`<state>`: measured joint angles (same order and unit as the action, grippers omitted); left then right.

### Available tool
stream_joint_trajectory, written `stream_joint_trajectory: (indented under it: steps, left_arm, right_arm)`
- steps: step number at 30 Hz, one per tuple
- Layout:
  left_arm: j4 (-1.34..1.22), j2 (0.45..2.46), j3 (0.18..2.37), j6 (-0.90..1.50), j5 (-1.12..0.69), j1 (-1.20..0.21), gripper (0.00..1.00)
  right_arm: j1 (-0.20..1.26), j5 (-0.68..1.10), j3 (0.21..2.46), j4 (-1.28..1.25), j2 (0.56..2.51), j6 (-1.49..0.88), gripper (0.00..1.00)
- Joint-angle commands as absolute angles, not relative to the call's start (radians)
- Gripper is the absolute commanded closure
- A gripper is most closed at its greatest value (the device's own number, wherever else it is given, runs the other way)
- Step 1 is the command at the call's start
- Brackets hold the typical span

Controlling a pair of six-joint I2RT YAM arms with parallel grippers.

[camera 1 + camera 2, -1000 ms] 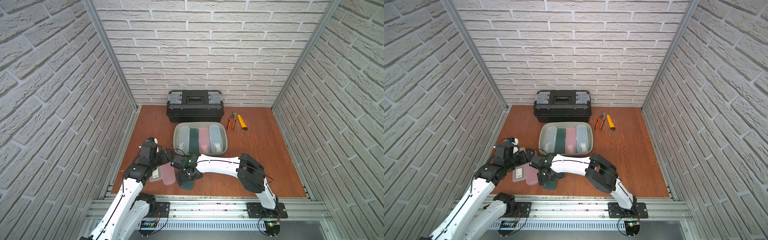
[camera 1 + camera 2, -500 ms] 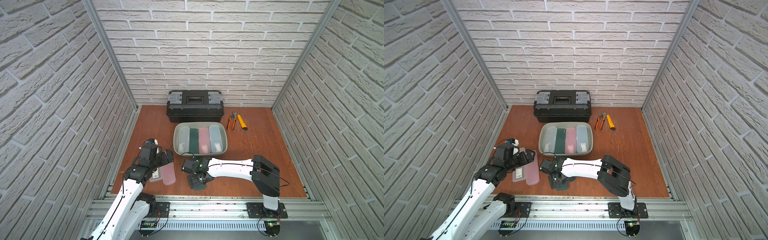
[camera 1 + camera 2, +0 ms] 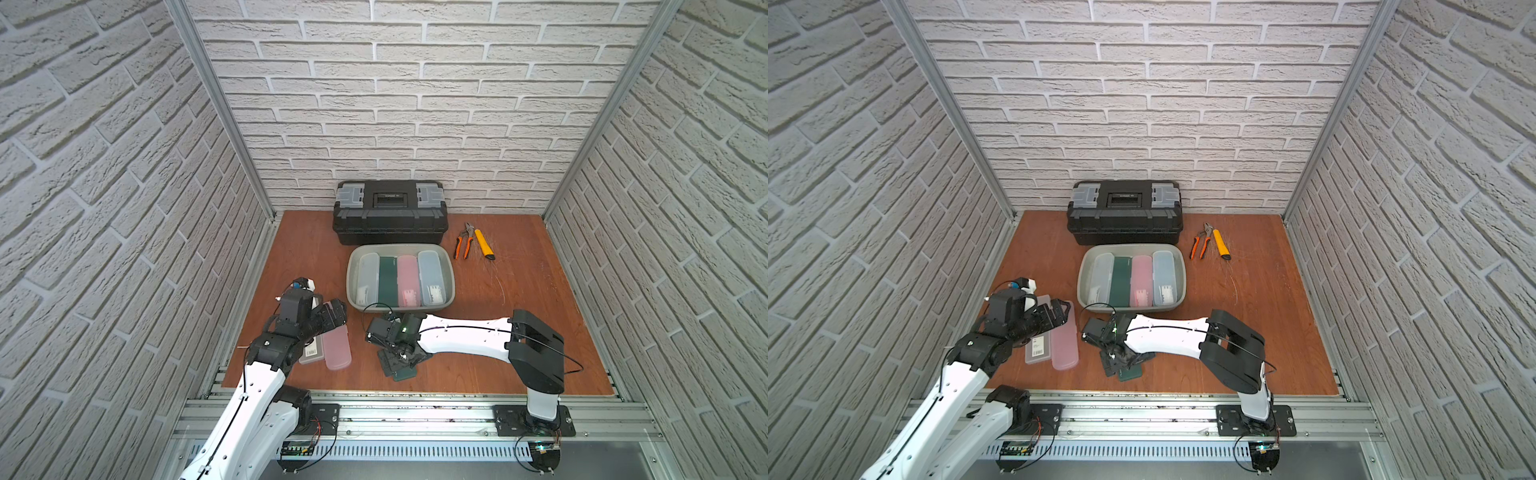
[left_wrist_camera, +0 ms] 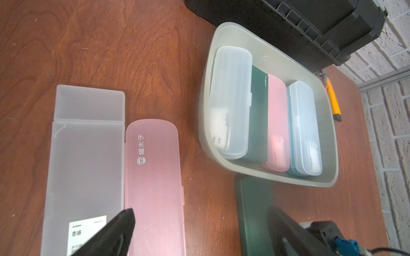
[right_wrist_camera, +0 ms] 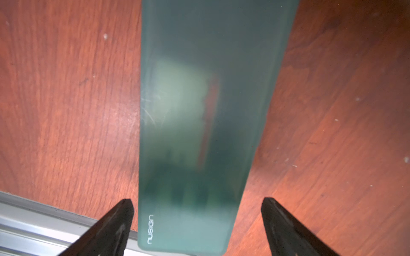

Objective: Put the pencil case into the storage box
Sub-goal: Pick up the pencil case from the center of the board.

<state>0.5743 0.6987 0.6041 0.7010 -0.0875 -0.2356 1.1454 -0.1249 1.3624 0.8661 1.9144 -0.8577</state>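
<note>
hidden, top views: we see only the near end of the dark green matte plastic pencil case [image 3: 405, 376] [image 3: 1129, 375]; the right arm's wrist covers the rest.
blurred, right wrist cam: the dark green pencil case [image 5: 199, 110] is smeared & its far end is cut by the frame edge; inside we make out just a pale patch + a reddish streak.
hidden, left side: the frosted clear rectangular case [image 3: 311, 356] sits partly under the left arm; the pink translucent case [image 3: 337, 349] lies beside it, long edges touching in the left wrist cam.
cut off: the black lidded toolbox [image 4: 310, 26] is only partly in the left wrist cam.
right fingers [image 5: 111, 226]: spread wide, one on either side of the green case; one tip close by its edge, the other well clear. Gripping nothing.
left fingers [image 4: 115, 230]: one tip shows, over the seam btwn the clear & pink cases; the 2nd we can't separate from the dark shapes at the frame corner. Spread fully, nothing held.
case location: flat on the brown wood tabletop [image 3: 519, 332], outside & just in front of the shallow grey-green plastic storage box [image 3: 349, 274]; touching it or not, we can't tell.
box contents: 4 cases side by side, i.e. clear, dark green, pink, pale blue.
</note>
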Motion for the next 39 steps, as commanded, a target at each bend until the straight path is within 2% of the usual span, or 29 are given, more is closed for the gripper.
stream_joint_trajectory:
  steps: [1, 10, 16, 21, 25, 32, 39]
  left_arm:
    - [0.558, 0.682, 0.600, 0.701, -0.087, -0.231, 0.01]
    - [0.564, 0.683, 0.610, 0.699, -0.090, -0.231, 0.01]
    - [0.571, 0.679, 0.622, 0.704, -0.088, -0.236, 0.01]
    - [0.567, 0.667, 0.616, 0.717, -0.084, -0.251, 0.01]
    - [0.569, 0.660, 0.614, 0.727, -0.067, -0.264, 0.02]
    - [0.533, 0.647, 0.619, 0.735, -0.037, -0.304, 0.02]
    - [0.461, 0.657, 0.665, 0.702, 0.013, -0.403, 0.02]
  right_arm:
    - [1.146, -0.100, 1.340, 0.833, 1.940, -0.871, 0.07]
    - [1.149, -0.115, 1.290, 0.822, 1.945, -0.859, 0.15]
    - [1.152, -0.166, 1.211, 0.812, 1.862, -0.816, 0.23]
    - [1.156, -0.226, 1.101, 0.803, 1.737, -0.763, 0.38]
    - [1.158, -0.205, 1.047, 0.801, 1.672, -0.700, 0.44]
    - [1.218, -0.190, 1.010, 0.802, 1.604, -0.591, 0.49]
    - [1.233, -0.222, 1.043, 0.774, 1.492, -0.556, 0.52]
